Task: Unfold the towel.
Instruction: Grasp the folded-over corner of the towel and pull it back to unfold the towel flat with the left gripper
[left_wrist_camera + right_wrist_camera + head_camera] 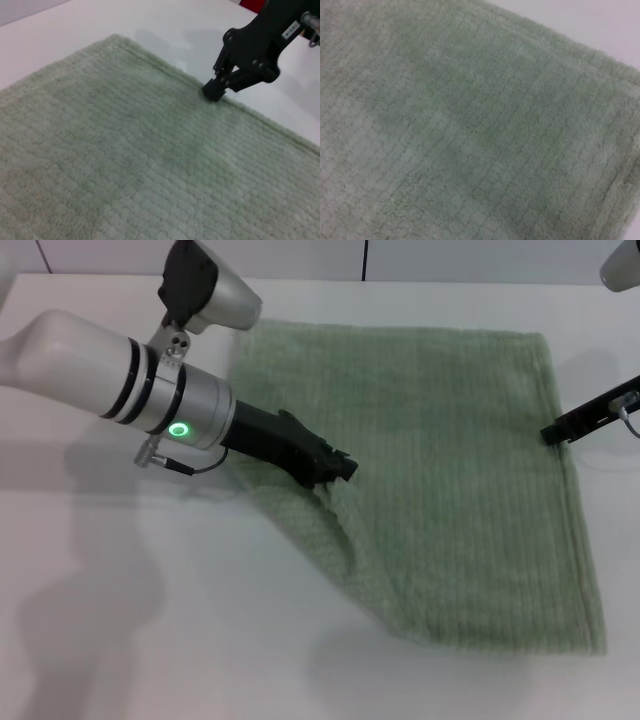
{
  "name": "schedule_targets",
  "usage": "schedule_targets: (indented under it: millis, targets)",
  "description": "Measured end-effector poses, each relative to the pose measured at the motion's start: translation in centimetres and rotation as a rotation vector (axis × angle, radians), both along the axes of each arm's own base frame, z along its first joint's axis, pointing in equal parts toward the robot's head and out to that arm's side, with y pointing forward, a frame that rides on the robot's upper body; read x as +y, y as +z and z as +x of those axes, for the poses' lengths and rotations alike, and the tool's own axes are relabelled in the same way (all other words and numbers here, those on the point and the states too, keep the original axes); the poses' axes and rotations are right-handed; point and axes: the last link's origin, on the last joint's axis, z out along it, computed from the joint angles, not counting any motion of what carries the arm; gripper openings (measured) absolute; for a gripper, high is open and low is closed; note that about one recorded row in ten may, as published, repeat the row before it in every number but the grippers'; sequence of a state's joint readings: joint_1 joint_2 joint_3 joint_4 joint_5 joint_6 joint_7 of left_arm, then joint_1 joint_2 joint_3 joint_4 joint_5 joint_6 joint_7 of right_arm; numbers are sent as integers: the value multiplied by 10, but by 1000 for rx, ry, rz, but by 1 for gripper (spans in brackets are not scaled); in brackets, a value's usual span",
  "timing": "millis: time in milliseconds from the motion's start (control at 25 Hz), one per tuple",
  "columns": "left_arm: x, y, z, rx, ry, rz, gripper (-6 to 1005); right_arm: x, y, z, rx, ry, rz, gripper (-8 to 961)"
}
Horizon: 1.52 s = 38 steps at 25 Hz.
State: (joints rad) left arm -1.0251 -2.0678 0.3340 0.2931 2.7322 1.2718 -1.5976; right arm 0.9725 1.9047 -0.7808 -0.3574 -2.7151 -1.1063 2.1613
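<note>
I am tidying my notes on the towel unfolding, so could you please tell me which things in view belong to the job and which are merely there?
Part of the job:
- towel
- left gripper, on it
- right gripper, at its edge

Merely there:
- white table

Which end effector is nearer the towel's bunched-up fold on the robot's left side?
Left. The left end effector sits right at the raised fold of the towel, on its left part. The right end effector is across the cloth at the towel's right edge.
</note>
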Motion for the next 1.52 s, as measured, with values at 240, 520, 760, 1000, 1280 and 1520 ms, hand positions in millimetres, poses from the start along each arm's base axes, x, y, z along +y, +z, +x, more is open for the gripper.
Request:
schedule_targets:
  millis: [240,520,760,1000,1280,1520]
  targets:
    - [-4,12,2,-56,-10,-22,60,0,0,0,0,0,-1,-1]
    - [-10,22,0,-92,-11,-42,66,0,1,0,-2,1,0,-1]
    - [-17,28,-5,-106,-1,-68,70,1,1,-1,-2,3,0,-1]
    - [-23,33,-13,-87,16,-87,75,1,1,-1,-2,3,0,0]
    - [-32,43,-21,-89,32,-116,80,1,2,-1,-3,3,1,0]
    - [-40,50,-31,-79,61,-133,85,2,2,-1,-4,5,1,0]
